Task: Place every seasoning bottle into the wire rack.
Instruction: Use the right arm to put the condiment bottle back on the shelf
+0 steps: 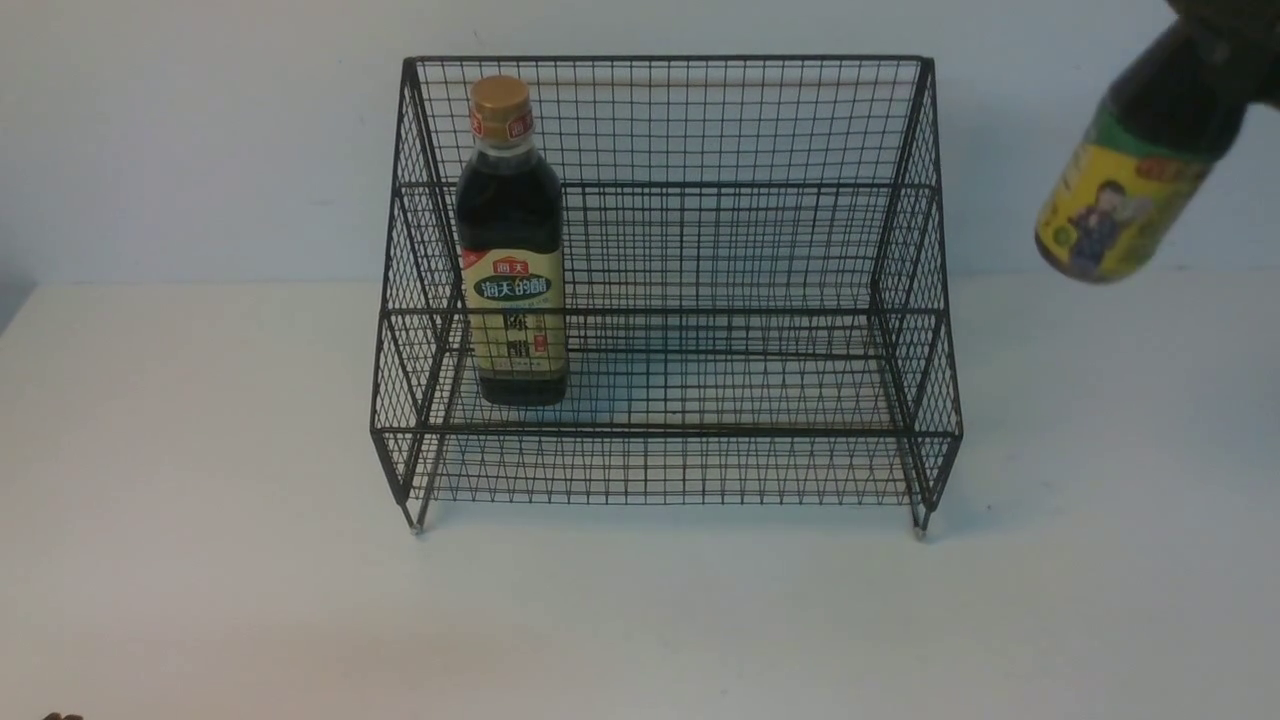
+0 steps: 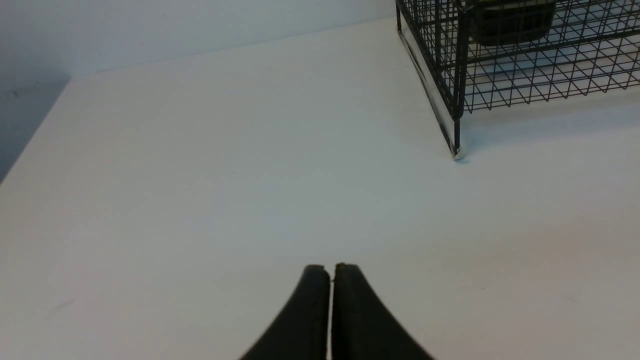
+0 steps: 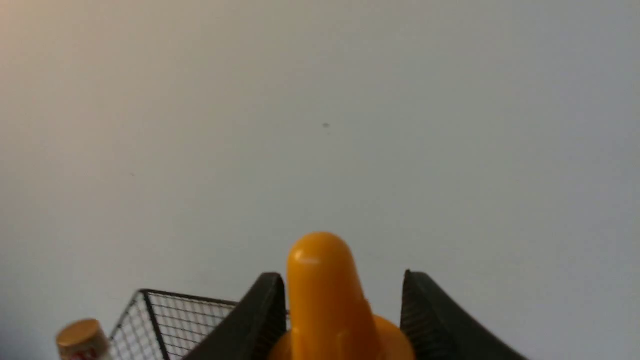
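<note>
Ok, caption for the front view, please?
Vinegar bottle standing in the rack; soy bottle held tilted in the air, right of it.

Right claw: seen in the right wrist view at the lower middle of the frame, two dark fingers set apart, one on each side of center, closed around a held item, tips angled inward. In the front view, only a blurred part of the right arm's end is shown, in the upper right corner, raised high; rest of the arm cut off by the frame. Left claw: shown at the bottom middle of the left wrist view, shut, dark fingertips pressed together or nearly so, nothing gripped, held above the desk.
</note>
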Robot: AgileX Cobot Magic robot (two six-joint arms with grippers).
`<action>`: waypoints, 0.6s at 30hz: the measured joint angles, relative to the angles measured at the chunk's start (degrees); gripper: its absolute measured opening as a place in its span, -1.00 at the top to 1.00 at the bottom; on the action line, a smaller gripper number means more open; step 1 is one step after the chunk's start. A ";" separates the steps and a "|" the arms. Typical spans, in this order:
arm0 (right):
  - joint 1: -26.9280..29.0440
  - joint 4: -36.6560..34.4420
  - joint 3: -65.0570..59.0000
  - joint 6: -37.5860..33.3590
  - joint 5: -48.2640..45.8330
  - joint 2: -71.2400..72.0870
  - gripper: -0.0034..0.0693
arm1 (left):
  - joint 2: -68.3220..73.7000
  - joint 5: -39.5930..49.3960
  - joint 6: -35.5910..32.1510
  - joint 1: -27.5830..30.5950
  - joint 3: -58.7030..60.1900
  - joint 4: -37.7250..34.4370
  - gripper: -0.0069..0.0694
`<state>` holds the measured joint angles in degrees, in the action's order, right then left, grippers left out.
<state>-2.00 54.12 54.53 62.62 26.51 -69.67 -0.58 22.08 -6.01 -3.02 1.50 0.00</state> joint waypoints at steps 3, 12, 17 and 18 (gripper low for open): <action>0.00 4.97 4.36 4.68 3.72 -3.59 0.13 | 0.00 0.00 0.00 0.00 0.00 0.00 0.83; -0.23 13.41 17.09 12.21 11.66 -20.45 0.13 | 0.00 0.00 0.00 0.00 0.00 0.00 0.83; -1.40 14.58 20.78 12.08 11.54 -26.32 0.13 | 0.00 0.00 0.00 0.00 0.00 0.00 0.83; -2.02 15.01 21.94 11.39 11.54 -28.10 0.13 | 0.00 0.00 0.00 0.00 0.00 0.00 0.83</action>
<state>-4.01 69.13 76.48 74.01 38.05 -97.77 -0.58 22.08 -6.01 -3.02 1.50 0.00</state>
